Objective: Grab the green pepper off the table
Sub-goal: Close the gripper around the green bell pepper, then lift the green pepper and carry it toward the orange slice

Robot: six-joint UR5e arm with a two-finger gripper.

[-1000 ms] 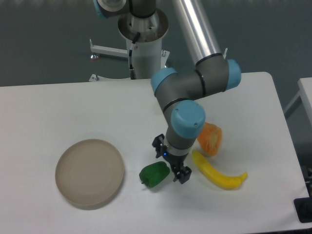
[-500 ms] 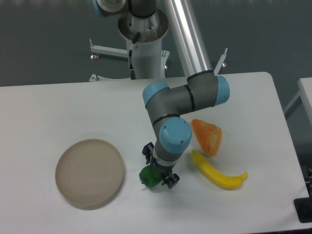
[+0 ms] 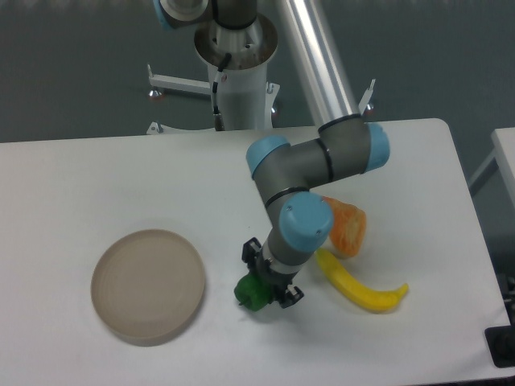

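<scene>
The green pepper point(image 3: 249, 292) is held just above the white table point(image 3: 96, 177), front of centre, and only its left part shows under the gripper. My gripper point(image 3: 270, 274) points down over it. One fingertip point(image 3: 251, 252) is behind the pepper and the other is in front right of it. The jaws stand apart, on either side of the pepper. The pads hold it.
A round beige plate point(image 3: 148, 285) sits left of the pepper. An orange pepper point(image 3: 348, 229) and a banana point(image 3: 362, 289) lie just right of the gripper. The arm's base column point(image 3: 239, 88) stands behind the table's far edge.
The gripper has moved left from beside the pepper to over it, and now covers more of it. The wrist has shifted slightly right in the last half second. The pepper is being lifted off the table.
</scene>
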